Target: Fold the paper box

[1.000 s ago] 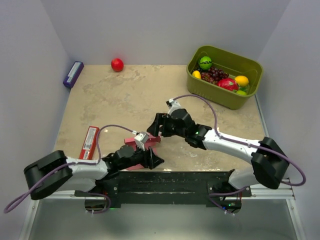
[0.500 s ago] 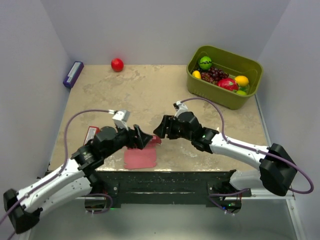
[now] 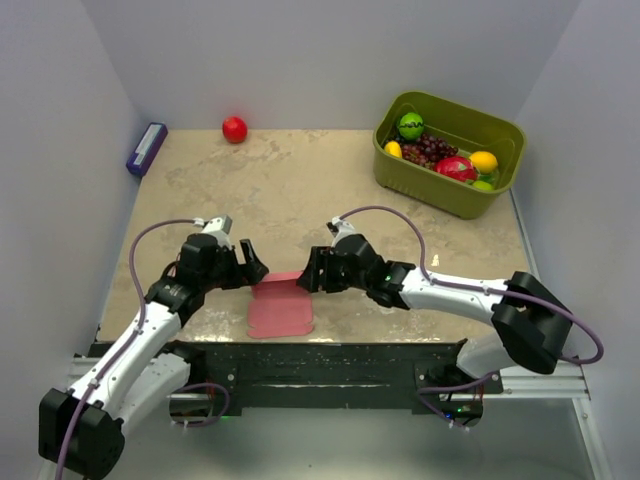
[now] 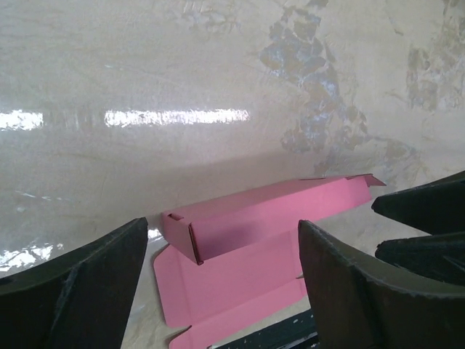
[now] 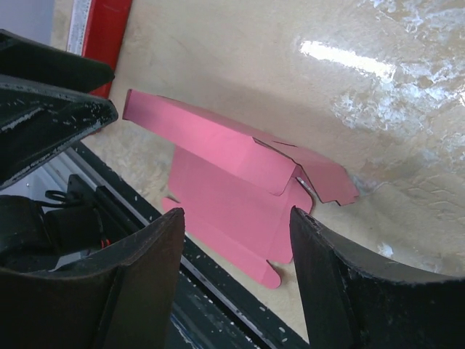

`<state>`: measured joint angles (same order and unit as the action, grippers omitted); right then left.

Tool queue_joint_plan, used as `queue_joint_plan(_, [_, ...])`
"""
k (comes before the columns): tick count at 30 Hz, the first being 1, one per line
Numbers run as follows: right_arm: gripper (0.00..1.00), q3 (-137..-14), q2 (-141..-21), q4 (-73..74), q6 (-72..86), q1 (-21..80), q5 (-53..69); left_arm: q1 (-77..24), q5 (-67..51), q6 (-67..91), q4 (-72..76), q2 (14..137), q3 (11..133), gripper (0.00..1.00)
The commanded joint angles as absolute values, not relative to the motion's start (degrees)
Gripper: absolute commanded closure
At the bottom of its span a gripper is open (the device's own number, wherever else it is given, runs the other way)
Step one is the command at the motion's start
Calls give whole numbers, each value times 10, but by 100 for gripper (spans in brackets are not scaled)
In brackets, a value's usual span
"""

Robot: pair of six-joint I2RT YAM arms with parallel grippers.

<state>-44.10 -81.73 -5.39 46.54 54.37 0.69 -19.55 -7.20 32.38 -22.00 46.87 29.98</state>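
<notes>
The pink paper box (image 3: 280,308) lies on the table near the front edge, its far long wall folded up and its near panel flat. My left gripper (image 3: 250,268) is open and empty, just left of the box's far end. My right gripper (image 3: 308,272) is open and empty, just right of that end. In the left wrist view the box (image 4: 247,254) lies between and beyond the open fingers (image 4: 80,291) of the left gripper (image 4: 223,225). In the right wrist view the box (image 5: 225,167) lies beyond the open right gripper (image 5: 236,212), apart from it.
A green basket (image 3: 505,135) of fruit stands at the back right. A red ball (image 3: 234,129) and a purple box (image 3: 146,148) lie at the back left. A red packet (image 5: 102,29) lies left of the pink box. The black rail (image 3: 340,362) runs along the front edge.
My left gripper has let go of the box, swung from the front edge round to its left and backed off. The box now lies on the table. My right gripper shifted slightly down and toward the front edge.
</notes>
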Motion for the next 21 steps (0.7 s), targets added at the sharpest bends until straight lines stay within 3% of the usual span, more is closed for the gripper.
queue_joint_plan(1, [39,-477,-824,-77,466,548,5,-188,-101,336,-182,449,278,17])
queue_joint_plan(4, [40,-493,-818,-48,453,558,-17,-188,-80,345,-173,437,266,28])
queue_joint_plan(21, [41,-548,-874,-25,436,562,-28,-187,-83,365,-149,440,231,54])
